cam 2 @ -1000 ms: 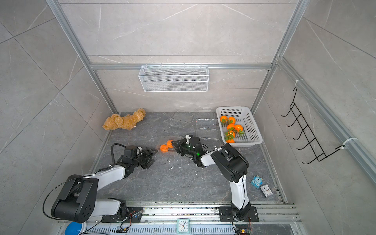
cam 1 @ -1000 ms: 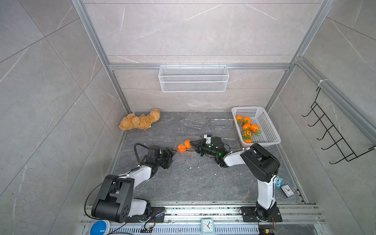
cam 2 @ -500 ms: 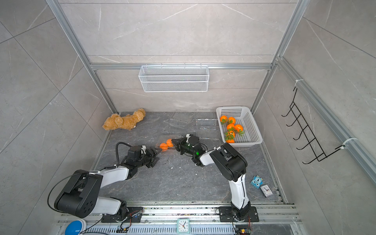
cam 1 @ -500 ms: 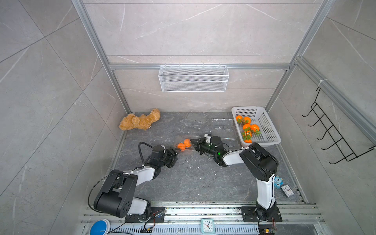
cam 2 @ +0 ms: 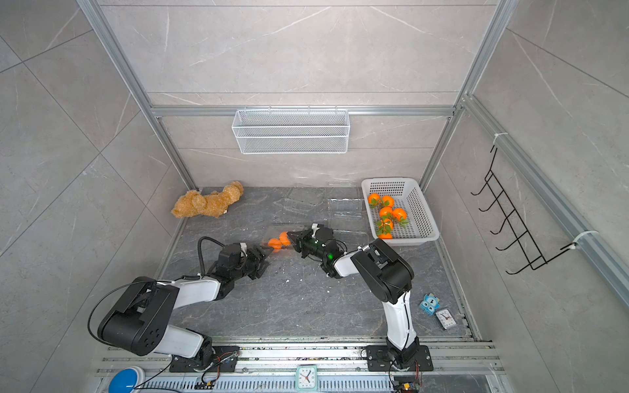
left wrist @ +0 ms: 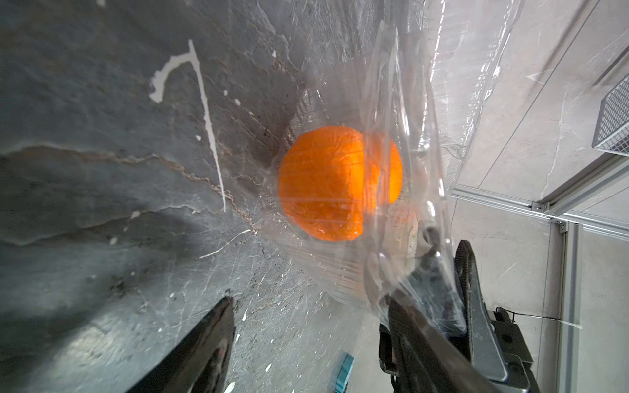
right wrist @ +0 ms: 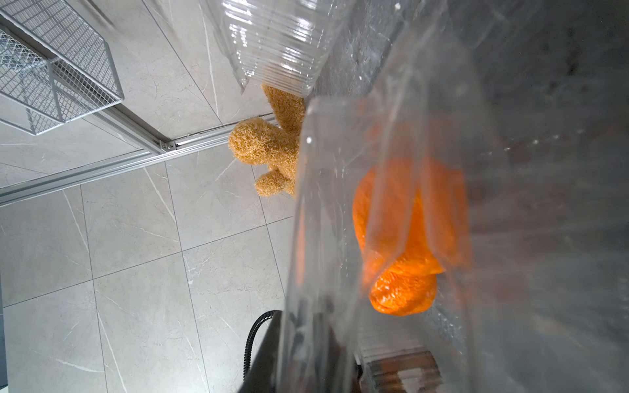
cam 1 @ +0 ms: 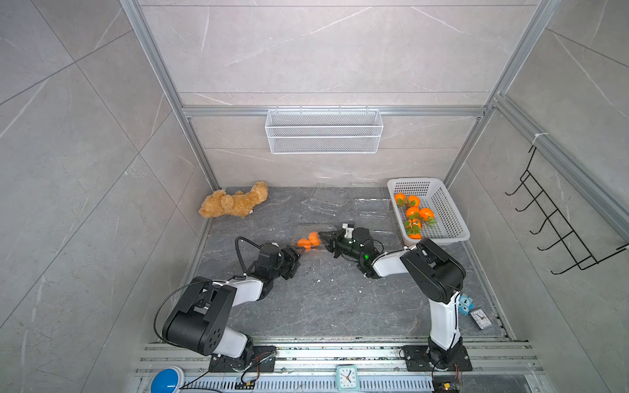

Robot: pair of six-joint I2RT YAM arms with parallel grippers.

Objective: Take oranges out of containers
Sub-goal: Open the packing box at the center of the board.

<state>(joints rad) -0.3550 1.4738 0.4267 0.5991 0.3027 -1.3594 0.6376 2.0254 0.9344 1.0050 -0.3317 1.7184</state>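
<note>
- Left wrist view: the left claw is spread wide and grips nothing. Its tips sit low over the table, right at one end of the clear box.
- Straight ahead of it, inside the plastic, sits an orange. I can only make out one from here.
- The right claw is nearly pressed together, pinching the box's thin plastic at the opposite end.
- In both top views the two fruits line up along the box's long axis, which runs roughly claw to claw. So both arms are about equally close.
- My guess: right holds or peels the lid, left reaches straight in.
- Six other oranges sit in the white basket, well apart.
</note>
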